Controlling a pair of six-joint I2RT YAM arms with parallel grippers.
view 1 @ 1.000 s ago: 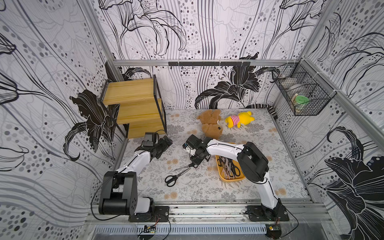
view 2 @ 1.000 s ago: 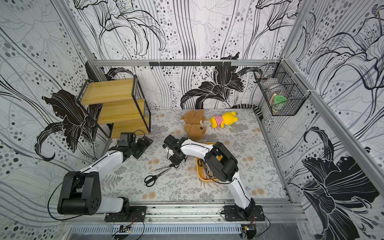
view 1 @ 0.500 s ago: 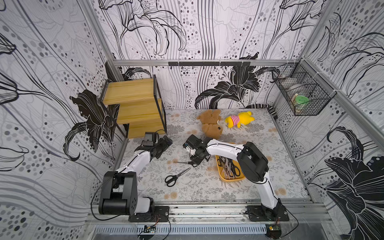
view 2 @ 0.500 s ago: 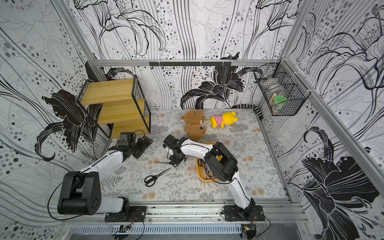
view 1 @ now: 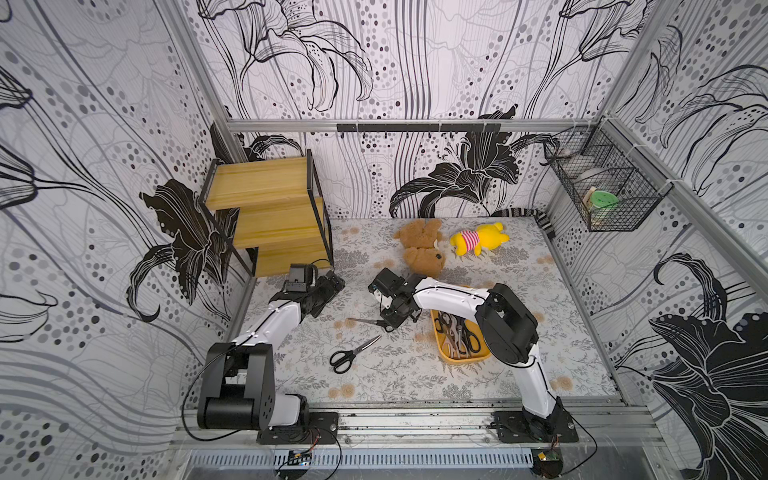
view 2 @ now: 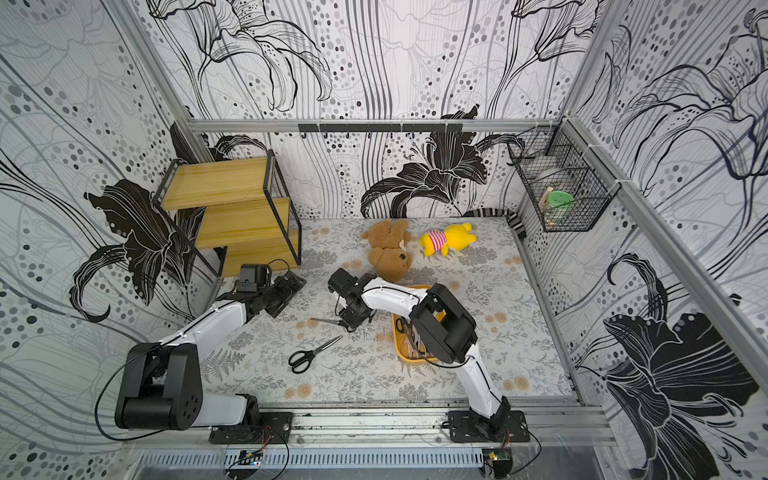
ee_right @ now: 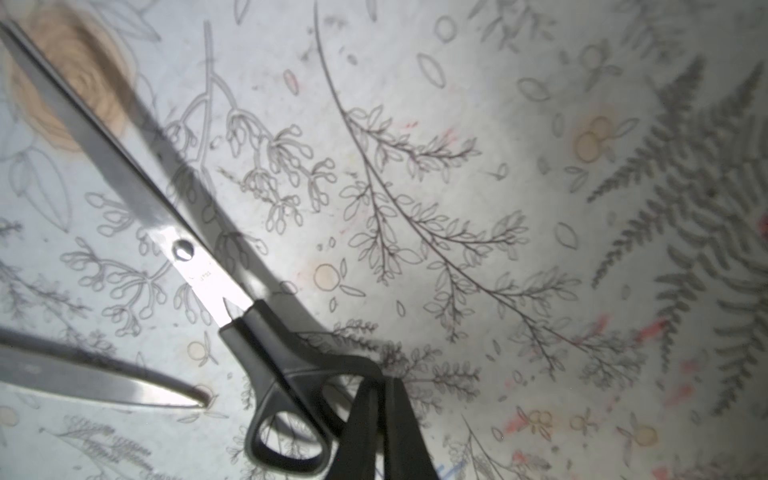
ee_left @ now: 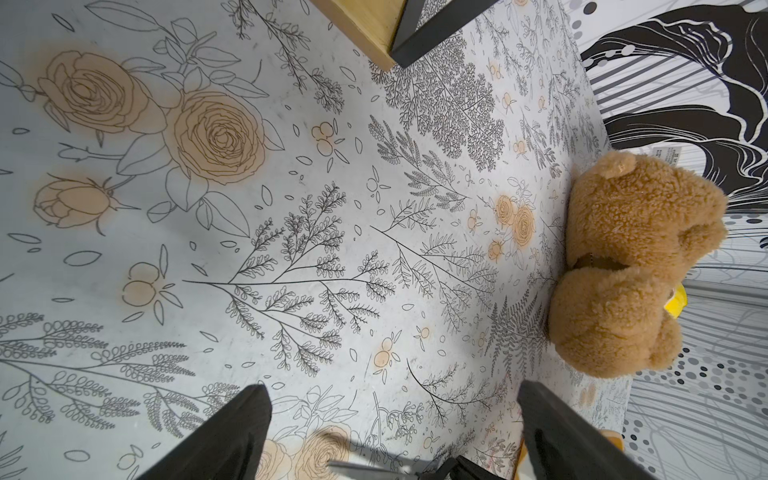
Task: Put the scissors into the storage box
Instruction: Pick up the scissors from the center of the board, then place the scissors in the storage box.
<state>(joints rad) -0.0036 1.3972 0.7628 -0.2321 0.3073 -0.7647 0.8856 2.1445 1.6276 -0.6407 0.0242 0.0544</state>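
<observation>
My right gripper [ee_right: 381,386] clamps the handle of 1 scissors [ee_right: 199,266], the left gripper [ee_left: 390,384] is spread wide, so next I must lift it and carry it into the yellow box [view 1: 461,359].

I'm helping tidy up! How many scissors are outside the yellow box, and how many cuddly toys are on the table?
Scissors outside the storage box: 2 (held pair in the right gripper, loose pair)
Cuddly toys: 2 (brown teddy, yellow bear)
Total: 4
</observation>
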